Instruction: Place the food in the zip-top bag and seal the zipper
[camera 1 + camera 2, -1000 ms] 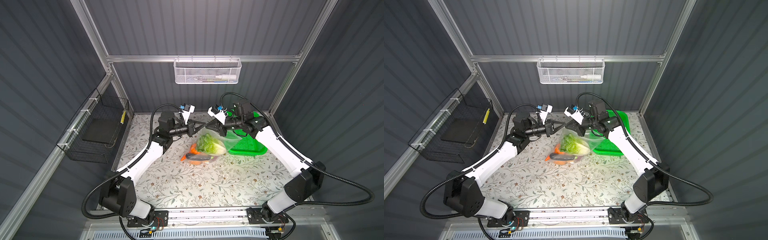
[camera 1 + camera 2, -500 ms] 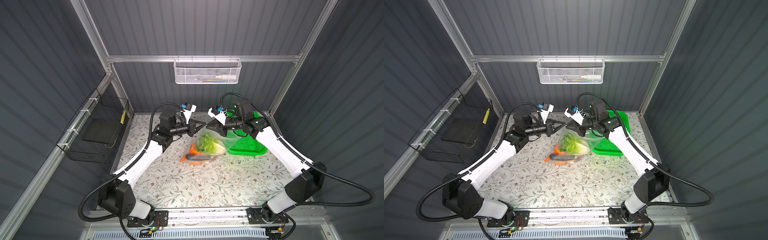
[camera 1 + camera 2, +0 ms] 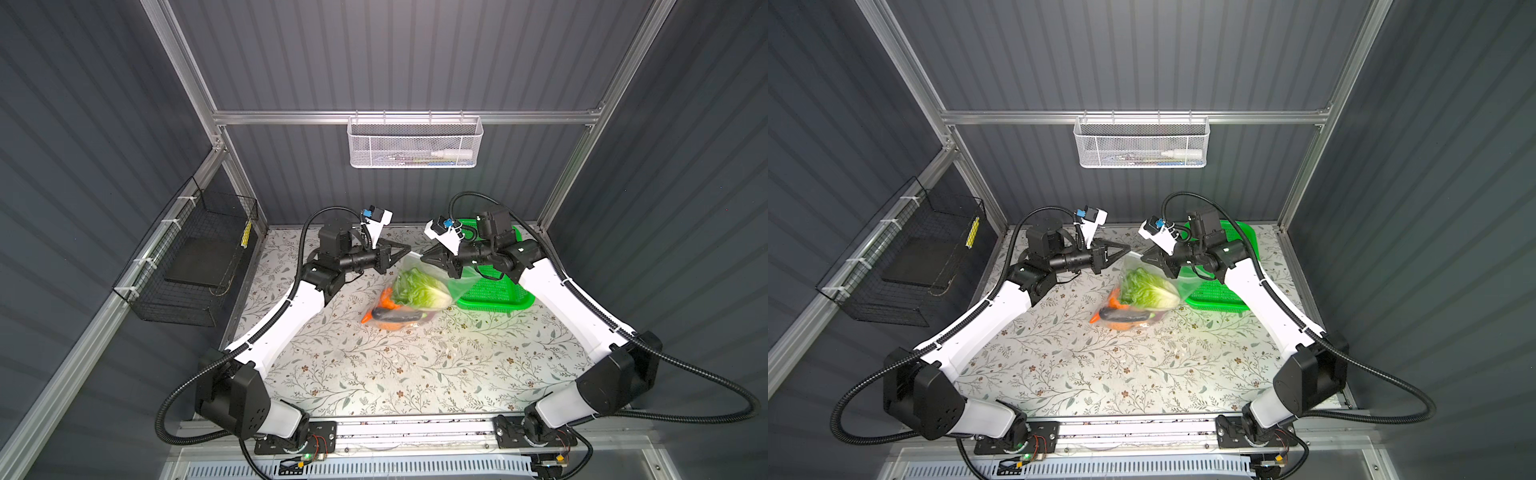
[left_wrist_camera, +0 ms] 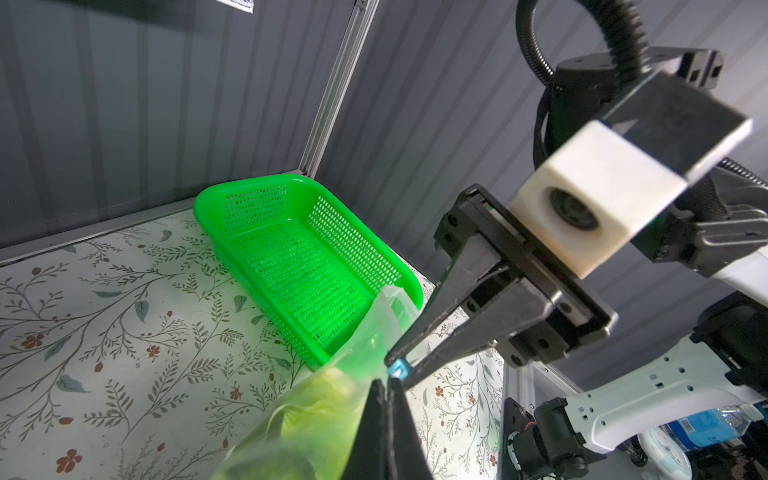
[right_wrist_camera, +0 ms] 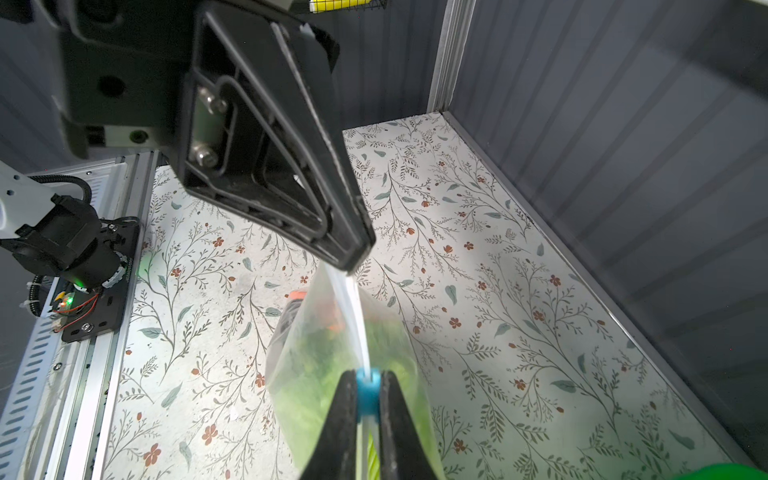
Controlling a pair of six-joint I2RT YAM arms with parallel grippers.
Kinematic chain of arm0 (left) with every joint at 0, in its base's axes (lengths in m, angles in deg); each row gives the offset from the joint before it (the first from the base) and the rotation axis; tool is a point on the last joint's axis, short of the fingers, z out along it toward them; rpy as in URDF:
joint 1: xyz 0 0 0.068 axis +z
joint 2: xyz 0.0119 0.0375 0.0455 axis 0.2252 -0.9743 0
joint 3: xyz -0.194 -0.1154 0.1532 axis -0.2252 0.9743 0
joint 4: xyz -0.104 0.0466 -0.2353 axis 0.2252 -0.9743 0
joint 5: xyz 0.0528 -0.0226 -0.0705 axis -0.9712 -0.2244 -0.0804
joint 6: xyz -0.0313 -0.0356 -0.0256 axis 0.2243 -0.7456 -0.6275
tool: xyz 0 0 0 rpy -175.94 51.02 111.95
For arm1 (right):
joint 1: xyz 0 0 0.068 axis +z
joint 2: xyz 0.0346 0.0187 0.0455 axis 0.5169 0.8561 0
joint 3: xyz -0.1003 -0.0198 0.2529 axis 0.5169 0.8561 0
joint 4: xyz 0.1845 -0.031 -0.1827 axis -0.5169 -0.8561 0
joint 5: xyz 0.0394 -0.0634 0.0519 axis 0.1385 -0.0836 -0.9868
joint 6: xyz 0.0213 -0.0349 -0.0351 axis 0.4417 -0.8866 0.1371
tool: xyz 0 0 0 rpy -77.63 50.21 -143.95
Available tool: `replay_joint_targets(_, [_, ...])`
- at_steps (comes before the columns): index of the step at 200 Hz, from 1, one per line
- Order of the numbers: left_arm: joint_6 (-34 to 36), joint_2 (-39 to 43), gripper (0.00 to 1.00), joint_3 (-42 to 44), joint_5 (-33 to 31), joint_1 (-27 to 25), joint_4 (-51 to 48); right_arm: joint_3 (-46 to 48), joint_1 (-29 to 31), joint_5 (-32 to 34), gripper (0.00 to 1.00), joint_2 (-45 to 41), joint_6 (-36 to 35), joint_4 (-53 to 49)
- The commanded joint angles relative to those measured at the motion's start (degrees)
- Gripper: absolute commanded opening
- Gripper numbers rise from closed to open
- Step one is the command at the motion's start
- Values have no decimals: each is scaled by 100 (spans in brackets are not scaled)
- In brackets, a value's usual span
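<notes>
Evidently the left gripper (image 3: 408, 249) clamps the crinkly clear plastic bag (image 5: 299, 332) taut at its mouth — probably anchoring it for the right gripper (image 3: 423, 258), pinching the light-blue slider tab (image 5: 368, 388).

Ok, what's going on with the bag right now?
Both arms hold the zip-top bag up by its mouth. The left gripper is shut on one end of the zipper strip. The right gripper is pinched on the light-blue slider tab. The cabbage, carrot and eggplant are inside, and the green basket behind shows no food. How much of the zipper is sealed isn't clear.
</notes>
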Motion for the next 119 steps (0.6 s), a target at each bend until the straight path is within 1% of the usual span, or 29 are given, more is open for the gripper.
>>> replay_joint_targets(1, [132,298,0,-270,-149,156,200,129,-164,364,9,-108,80,-387])
replay_joint_targets(39, [299,353,0,-332,-377,169,11,601,-237,843,10,-350,141,-449])
replay_joint_targets(76, [437,309,0,-467,-622,292,-179,1096,-400,931,11,-776,279,-402])
replay_joint_targets(119, [663,246,0,-740,-941,375,-391,1349,-436,1224,11,-1003,306,-591])
